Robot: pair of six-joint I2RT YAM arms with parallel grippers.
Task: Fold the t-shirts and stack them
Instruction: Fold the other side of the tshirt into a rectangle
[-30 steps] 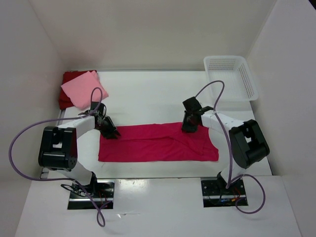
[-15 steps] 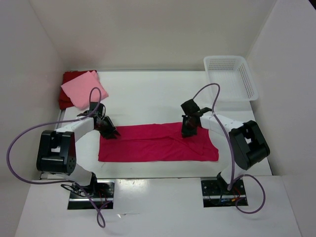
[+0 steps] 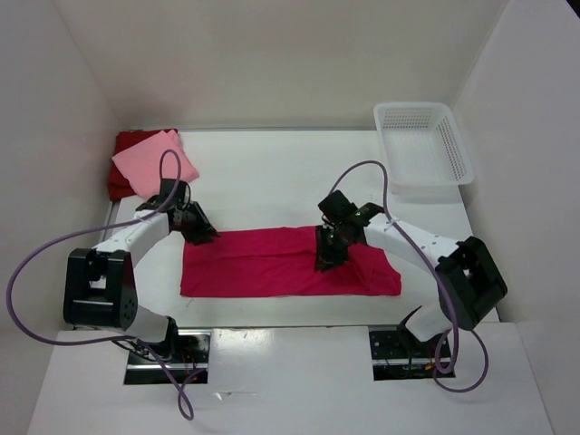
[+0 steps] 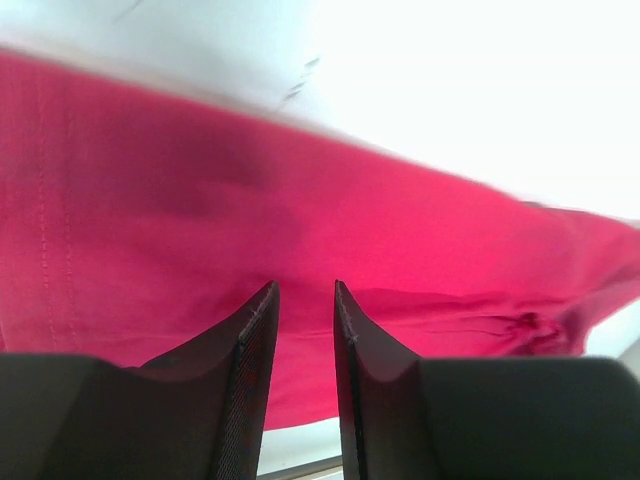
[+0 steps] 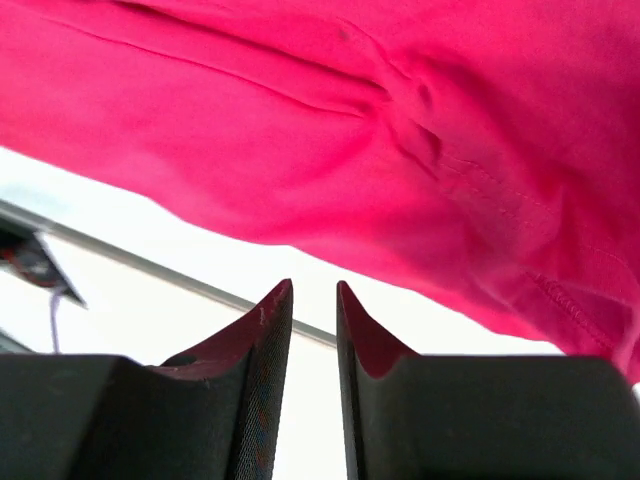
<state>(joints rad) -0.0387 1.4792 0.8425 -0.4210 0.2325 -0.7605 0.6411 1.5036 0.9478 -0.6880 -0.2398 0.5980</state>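
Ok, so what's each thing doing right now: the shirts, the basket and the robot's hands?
magenta shirt: folded lengthwise into a long strip, not stacked.
red shirt: at the bottom of the pile, mostly covered.
pink shirt: folded, on top of the red shirt.
basket: upright, empty.
left hand: at the magenta shirt's far left corner, fingers slightly apart; grip unclear.
right hand: over the magenta shirt, fingers slightly apart, holding nothing.

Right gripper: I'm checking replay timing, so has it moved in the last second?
Yes. The right gripper has shifted left and down in the top view, away from the white basket, further over the crimson shirt.
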